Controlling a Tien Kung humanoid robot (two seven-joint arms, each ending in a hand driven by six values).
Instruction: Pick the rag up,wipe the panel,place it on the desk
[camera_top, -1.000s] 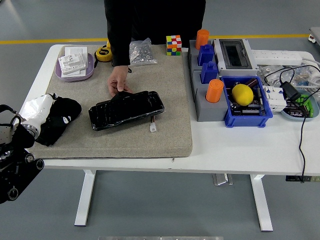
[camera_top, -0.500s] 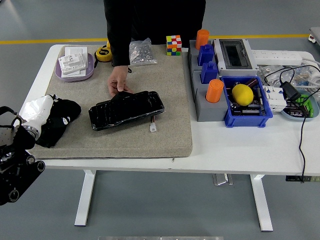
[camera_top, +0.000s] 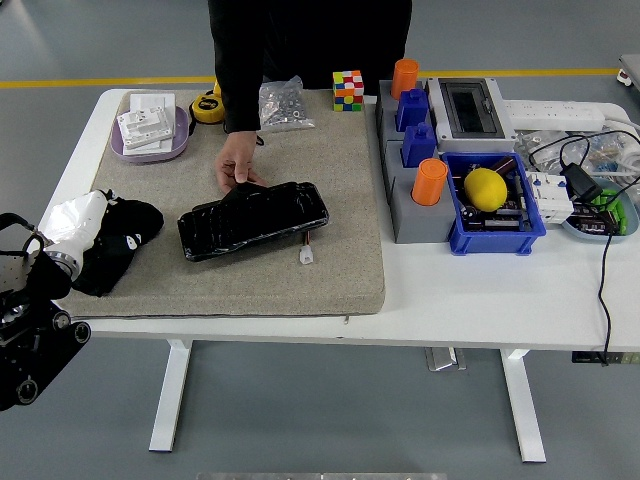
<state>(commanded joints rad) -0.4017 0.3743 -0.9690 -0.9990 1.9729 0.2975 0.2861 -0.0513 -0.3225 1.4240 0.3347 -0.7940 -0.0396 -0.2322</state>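
A black rag (camera_top: 122, 238) lies crumpled at the left edge of the beige mat (camera_top: 340, 200). My left hand (camera_top: 68, 224), white and shiny, rests against the rag's left side, its arm coming in from the lower left corner; its grip is hidden. To the right of the rag, a glossy black panel (camera_top: 255, 220) lies flat on the mat. A person in black stands at the far side, one hand (camera_top: 237, 164) pressing on the panel's far left edge. My right arm does not show.
At the back stand a purple dish (camera_top: 150, 148) of white parts, a yellow tape measure (camera_top: 207, 107), a bag of screws (camera_top: 283, 105) and a colour cube (camera_top: 347, 90). A grey holder (camera_top: 410, 205), a blue bin (camera_top: 495, 235) and cables (camera_top: 590, 180) fill the right. A small white connector (camera_top: 306, 255) lies near the panel.
My left arm has barely moved. The rag, the panel and the person's hand have stayed where they were.
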